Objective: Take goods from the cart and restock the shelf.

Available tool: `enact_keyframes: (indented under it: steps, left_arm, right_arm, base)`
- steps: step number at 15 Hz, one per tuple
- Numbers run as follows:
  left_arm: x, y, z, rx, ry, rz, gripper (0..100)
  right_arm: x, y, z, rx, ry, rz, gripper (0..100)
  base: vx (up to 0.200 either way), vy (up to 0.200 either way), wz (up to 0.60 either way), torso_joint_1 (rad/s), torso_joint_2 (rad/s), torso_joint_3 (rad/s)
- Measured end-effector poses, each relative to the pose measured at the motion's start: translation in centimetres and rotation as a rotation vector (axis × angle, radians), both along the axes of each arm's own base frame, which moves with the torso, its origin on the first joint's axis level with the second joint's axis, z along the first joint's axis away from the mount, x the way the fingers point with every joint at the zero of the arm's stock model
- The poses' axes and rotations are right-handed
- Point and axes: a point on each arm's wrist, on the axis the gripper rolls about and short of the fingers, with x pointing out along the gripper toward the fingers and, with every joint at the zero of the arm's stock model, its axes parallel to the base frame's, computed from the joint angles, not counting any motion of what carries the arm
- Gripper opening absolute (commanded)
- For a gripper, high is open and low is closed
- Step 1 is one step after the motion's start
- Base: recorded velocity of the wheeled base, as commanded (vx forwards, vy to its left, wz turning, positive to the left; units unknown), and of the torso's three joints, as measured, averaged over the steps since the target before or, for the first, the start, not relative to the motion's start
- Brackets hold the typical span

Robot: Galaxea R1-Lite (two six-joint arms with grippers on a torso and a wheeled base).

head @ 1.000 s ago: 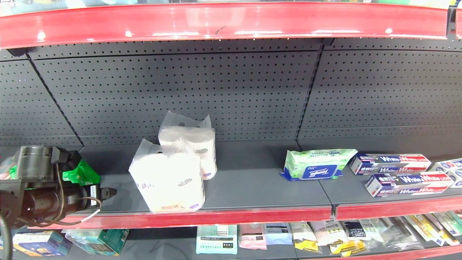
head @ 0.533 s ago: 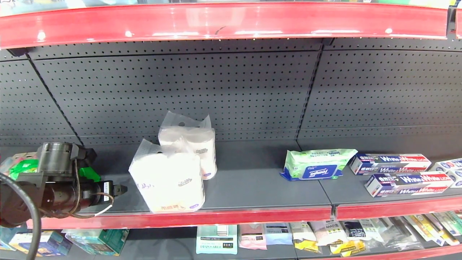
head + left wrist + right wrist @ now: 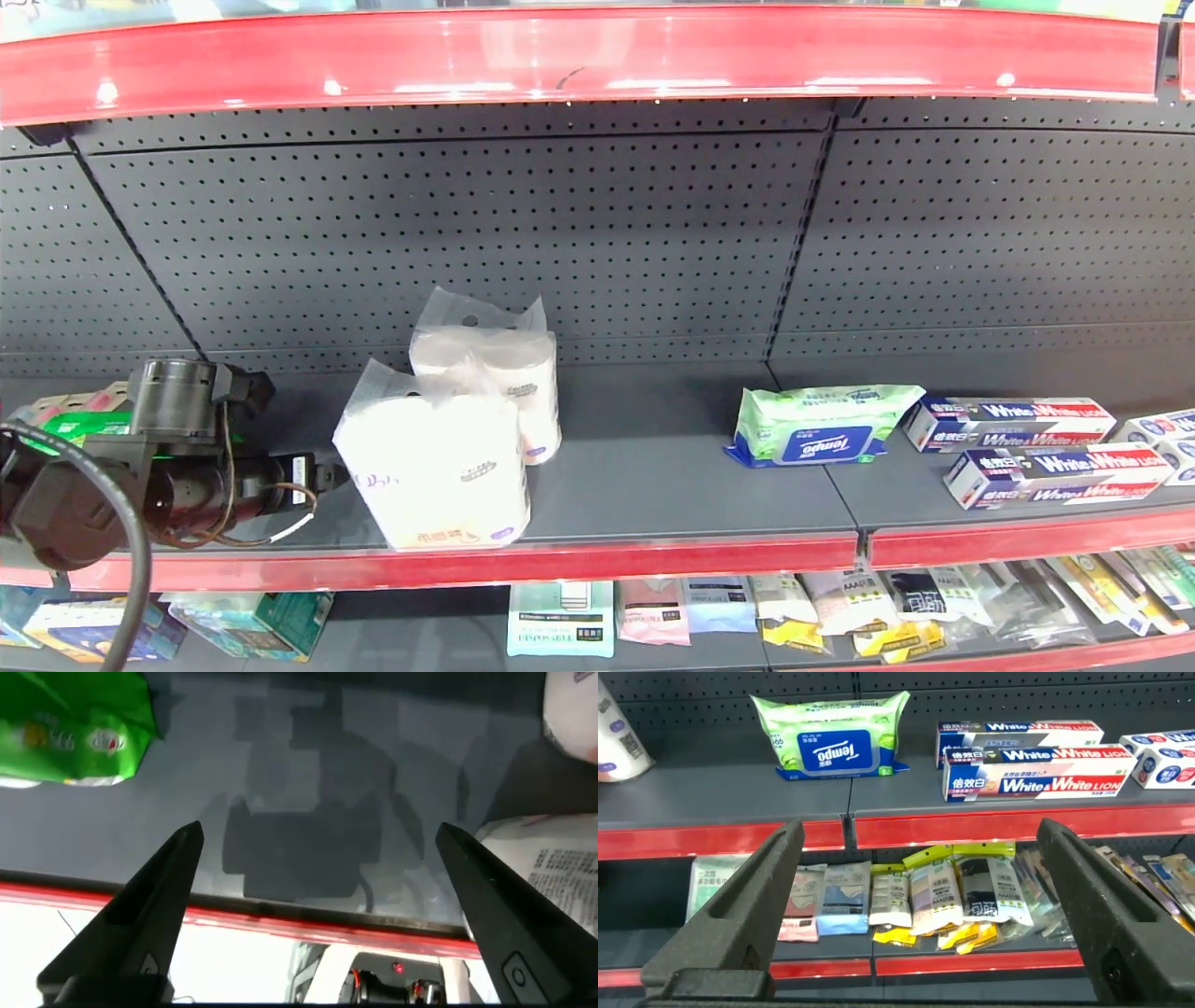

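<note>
Head view: hiding most of the green pack (image 3: 79, 425) on the shelf (image 3: 653, 476) behind the left arm (image 3: 187, 495).
Left wrist view: holding the left gripper (image 3: 318, 831) jaws released, empty, between green pack and white roll pack (image 3: 547, 887), both cut off.
Right wrist view: holding the right gripper (image 3: 920, 826) jaws released, empty, facing the shelf front.

On the shelf (image 3: 653, 476) the front roll pack (image 3: 434, 476) stands before the rear roll pack (image 3: 523, 373). The wipes pack (image 3: 817, 425) lies to their right, toothpaste boxes (image 3: 1013, 422) beyond
</note>
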Motion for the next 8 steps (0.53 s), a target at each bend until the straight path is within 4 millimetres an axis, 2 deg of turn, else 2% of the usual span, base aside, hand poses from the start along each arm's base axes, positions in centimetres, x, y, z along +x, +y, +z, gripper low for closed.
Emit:
enact_keyframes:
  steps: [8]
  left_arm:
    - [0.9, -1.3, -0.3, -0.015, -0.031, -0.03, 100]
  right_arm:
    - [0.0, 0.0, 0.0, 0.0, 0.0, 0.0, 100]
  base:
    - [0.0, 0.0, 0.0, 0.0, 0.0, 0.0]
